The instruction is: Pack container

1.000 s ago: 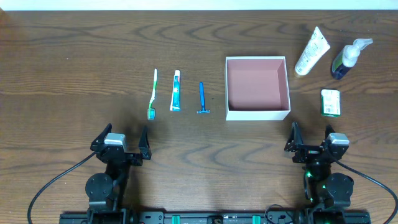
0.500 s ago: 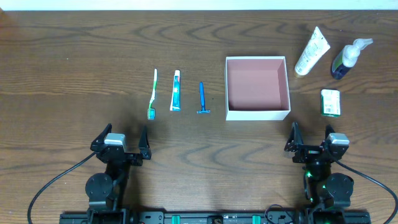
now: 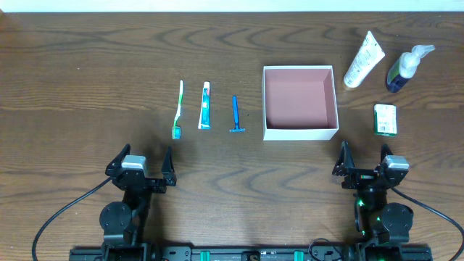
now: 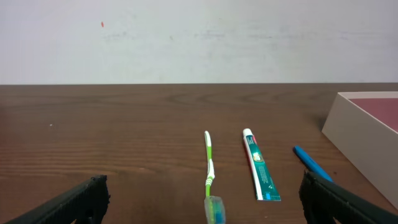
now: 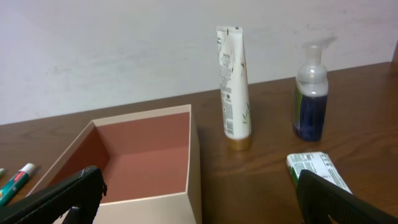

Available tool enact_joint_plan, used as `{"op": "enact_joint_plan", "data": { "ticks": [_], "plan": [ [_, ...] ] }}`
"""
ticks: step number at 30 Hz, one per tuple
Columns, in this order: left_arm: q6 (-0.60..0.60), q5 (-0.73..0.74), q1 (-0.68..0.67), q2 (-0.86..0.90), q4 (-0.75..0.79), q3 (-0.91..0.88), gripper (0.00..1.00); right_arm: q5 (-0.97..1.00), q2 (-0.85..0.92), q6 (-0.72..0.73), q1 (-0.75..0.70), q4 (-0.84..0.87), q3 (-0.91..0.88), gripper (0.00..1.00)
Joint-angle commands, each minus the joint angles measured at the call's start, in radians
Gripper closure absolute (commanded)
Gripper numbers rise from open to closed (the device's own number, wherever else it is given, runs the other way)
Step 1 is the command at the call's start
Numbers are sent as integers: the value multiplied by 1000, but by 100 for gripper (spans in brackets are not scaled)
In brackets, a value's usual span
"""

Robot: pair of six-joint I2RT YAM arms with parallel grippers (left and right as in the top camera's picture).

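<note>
1: Both end effectors are raised at the near edge of the bench (image 3: 72, 109). The left end effector (image 3: 143, 161) has its jaws spread wide with nothing between them, and the right end effector (image 3: 362, 158) is just as agape and empty.
2: And further out?
1: Ahead of the left are 3 items in a row: toothbrush (image 3: 177, 109), toothpaste (image 3: 206, 106), razor (image 3: 235, 114). Ahead of the right is the container (image 3: 301, 133), pink floor bare.
2: So 0 packed?
1: 0 of 6, by my read. The white tube (image 3: 364, 59), pump bottle (image 3: 402, 69) and small green-and-white packet (image 3: 385, 119) wait off the box's right side. All 6 are left to go in.
2: Anything unclear?
1: The packet's print is too small to read. The left wrist view cuts the container to 1 corner and a finger covers the razor's head. The right wrist view clips the packet.
</note>
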Motion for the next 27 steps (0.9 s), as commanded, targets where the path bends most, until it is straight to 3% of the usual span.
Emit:
{"op": "enact_joint_plan", "data": {
  "ticks": [1, 4, 11, 14, 17, 21, 27],
  "plan": [
    [2, 14, 3, -6, -32, -18, 2, 18, -6, -18, 13, -25, -3, 1],
    [2, 14, 3, -6, -32, -18, 2, 35, -7, -10, 13, 5, -3, 1],
    [2, 14, 3, -6, -32, -18, 2, -175, -6, -104, 13, 393, 7, 1],
    [2, 14, 3, -6, -32, -18, 2, -181, 8, -130, 13, 443, 62, 1],
    [2, 14, 3, -6, -32, -18, 2, -156, 68, -228, 10, 358, 184, 1],
    [2, 14, 3, -6, -32, -18, 2, -72, 252, -339, -10, 125, 425, 1],
    [2, 14, 3, -6, -32, -18, 2, -82, 697, -362, -71, -204, 856, 1]
  ]
}}
